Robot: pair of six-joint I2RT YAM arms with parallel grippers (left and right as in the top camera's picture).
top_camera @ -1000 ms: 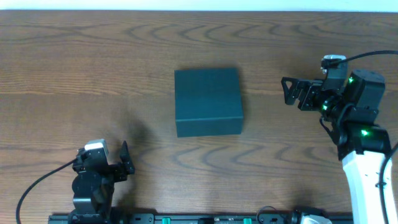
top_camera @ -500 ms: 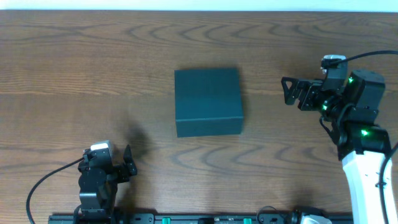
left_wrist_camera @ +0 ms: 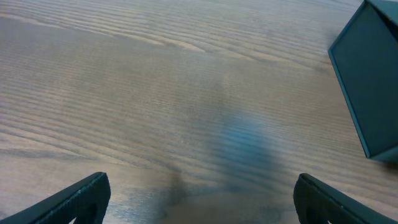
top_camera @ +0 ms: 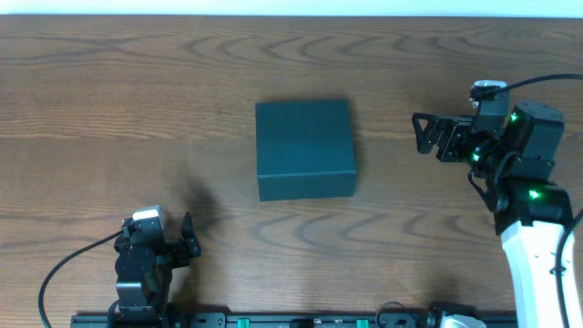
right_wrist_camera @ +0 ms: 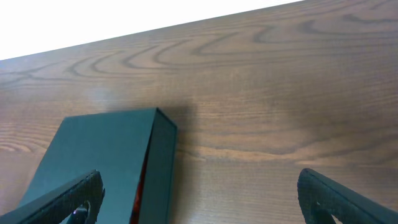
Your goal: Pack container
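Note:
The container (top_camera: 303,148) is a dark teal-black square cardboard box with its flap lid down, in the middle of the wooden table. It shows at the right edge of the left wrist view (left_wrist_camera: 372,81) and at the lower left of the right wrist view (right_wrist_camera: 106,162), where a thin red strip shows in the seam under its lid. My left gripper (top_camera: 186,242) is open and empty near the front left edge, well away from the box. My right gripper (top_camera: 424,135) is open and empty, to the right of the box and pointing at it.
The wooden table (top_camera: 137,100) has a pale far edge at the top of the overhead view. A black rail (top_camera: 301,320) runs along the front edge. No snack packets are in view.
The left arm sank a little toward the table early on and has since stayed still. The right arm and the box have not moved.

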